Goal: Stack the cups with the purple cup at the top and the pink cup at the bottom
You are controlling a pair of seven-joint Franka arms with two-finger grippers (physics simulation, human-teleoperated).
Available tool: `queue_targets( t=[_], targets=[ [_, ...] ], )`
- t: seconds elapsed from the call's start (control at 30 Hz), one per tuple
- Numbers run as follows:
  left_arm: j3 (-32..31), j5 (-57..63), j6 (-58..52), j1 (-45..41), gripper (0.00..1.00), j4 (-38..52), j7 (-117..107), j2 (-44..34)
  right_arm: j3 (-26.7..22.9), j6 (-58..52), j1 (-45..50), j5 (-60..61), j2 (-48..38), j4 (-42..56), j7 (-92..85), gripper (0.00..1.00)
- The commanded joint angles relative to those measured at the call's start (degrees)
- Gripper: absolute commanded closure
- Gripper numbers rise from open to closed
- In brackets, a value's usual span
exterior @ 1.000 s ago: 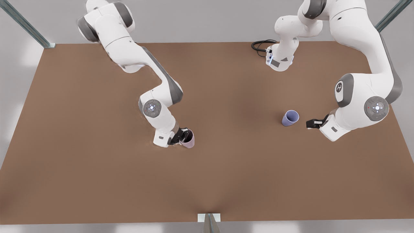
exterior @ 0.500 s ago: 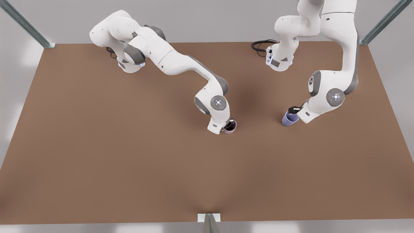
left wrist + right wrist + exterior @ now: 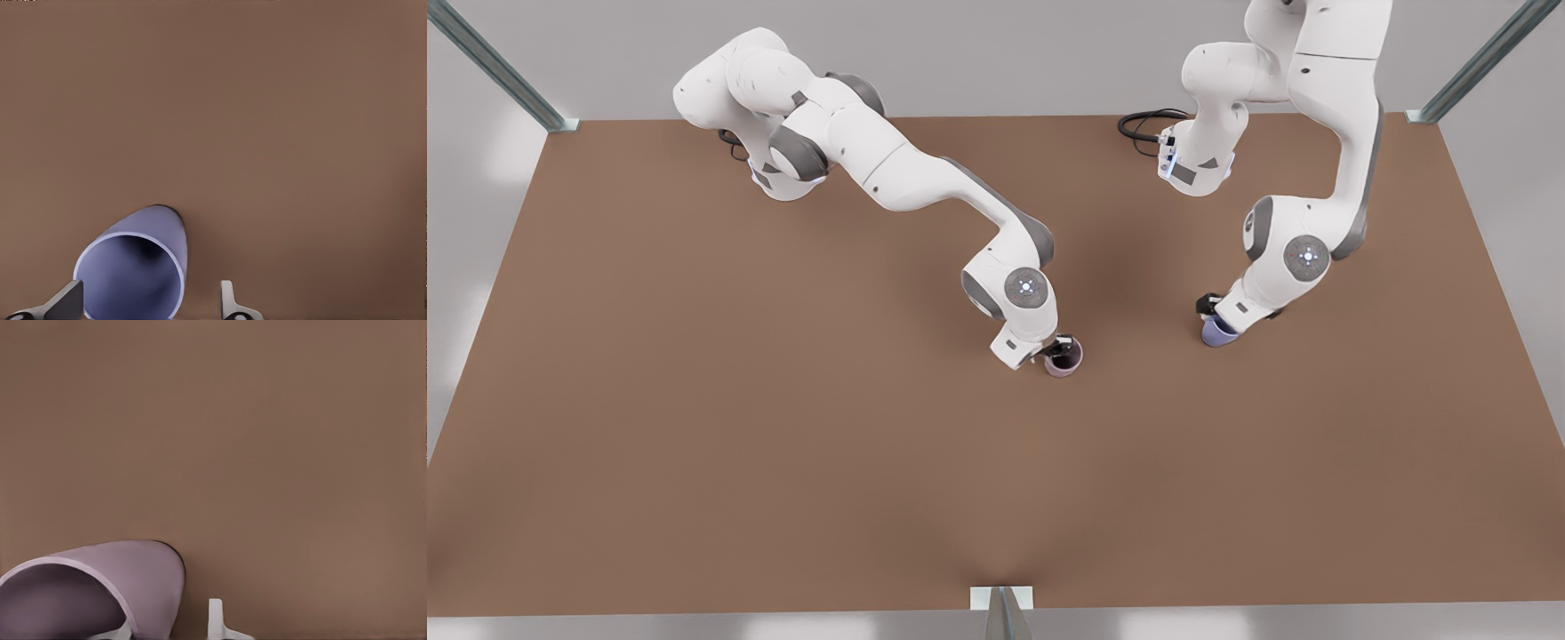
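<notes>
Brown tabletop [image 3: 694, 427] fills the front view. Near its centre, the right gripper [image 3: 1055, 348] loosely straddles the wall of the small dusty-pink tapered cup [image 3: 1064, 356]. Further right, the left gripper [image 3: 1213, 311] – fingers [image 3: 227, 301] spread – straddles the pale lavender tapered cup [image 3: 1215, 332].

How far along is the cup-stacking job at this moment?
Done: nothing is stacked yet. The pink cup and the purple cup sit apart on the table. In hand: the right gripper is at the pink cup's rim, and the left gripper, open, straddles the purple cup. Left: grip the purple cup, lift it and set it into the pink cup.
</notes>
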Motion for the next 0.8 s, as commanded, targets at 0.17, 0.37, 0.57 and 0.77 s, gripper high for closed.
queue_targets(
  t=[0.17, 0.37, 0.57, 0.77],
  targets=[
    [-0.02, 0.14, 2.43, -0.02, 0.00, -1.02, -0.34, 0.88, -1.36, 0.59, 0.80, 0.82, -2.26, -1.60, 10.28, 0.54],
    [-0.02, 0.14, 2.43, -0.02, 0.00, -1.98, -0.34, 2.63, -1.53, 0.85, -2.36, 0.91, -16.93, -11.80, 8.43, 0.48],
    [-0.02, 0.14, 3.84, -0.54, 0.18, -1.81, -0.34, 5.01, -3.11, -20.67, -30.56, 0.38, -45.85, -31.14, -26.72, 0.00],
    [-0.02, 0.14, 5.69, -0.54, 0.51, -1.72, -0.34, 7.03, -7.95, -29.56, -42.44, -2.43, -47.79, -28.24, -52.48, 0.00]
  ],
)
